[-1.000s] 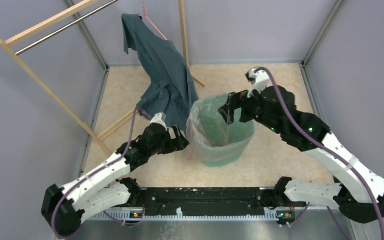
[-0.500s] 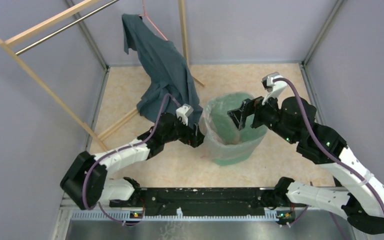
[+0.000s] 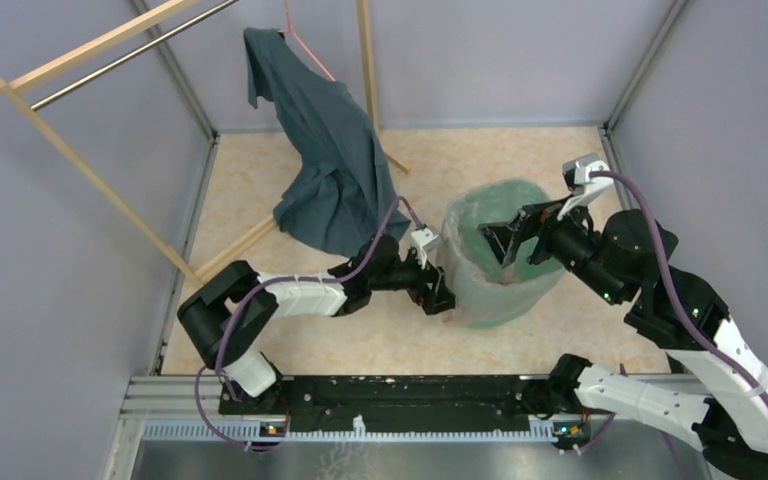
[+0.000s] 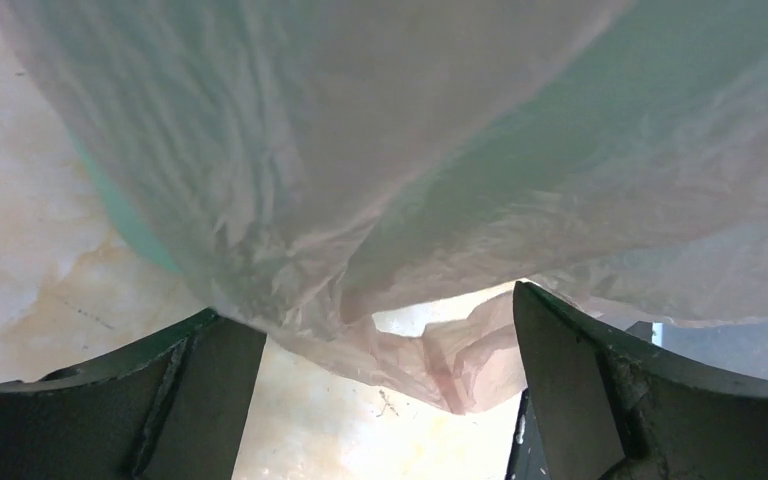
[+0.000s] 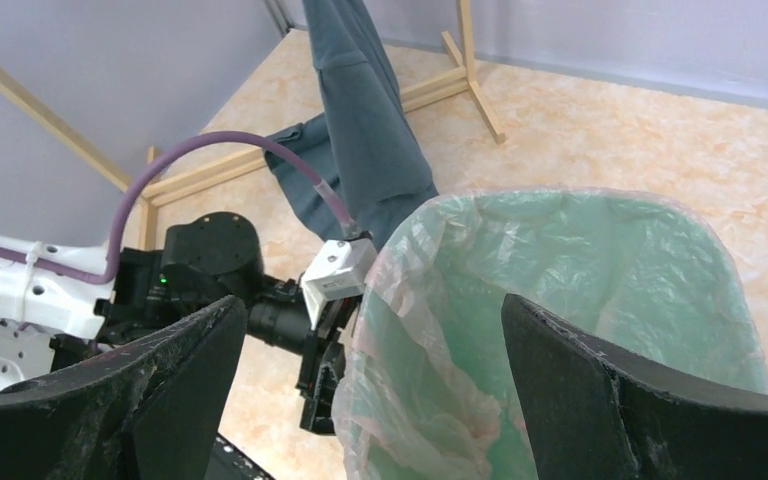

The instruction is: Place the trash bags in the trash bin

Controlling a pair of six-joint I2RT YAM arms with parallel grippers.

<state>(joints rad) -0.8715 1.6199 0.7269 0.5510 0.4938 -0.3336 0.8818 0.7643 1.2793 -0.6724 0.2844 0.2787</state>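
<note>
Beige marbled table [image 3: 480, 155], pale veining throughout. Bears the teal-green trash bin [image 3: 512, 300] upright, right of centre, nearer the right edge than the left and roughly midway between near and far edges. Bears also the base bars of a wooden rack [image 3: 243, 247] toward the far-left corner, one slanting in from the left edge, another near the middle of the far edge. Reached, or nearly so, by the hem of a dark blue-grey shirt [image 3: 335, 190] hanging above those bars; contact impossible to tell.
</note>
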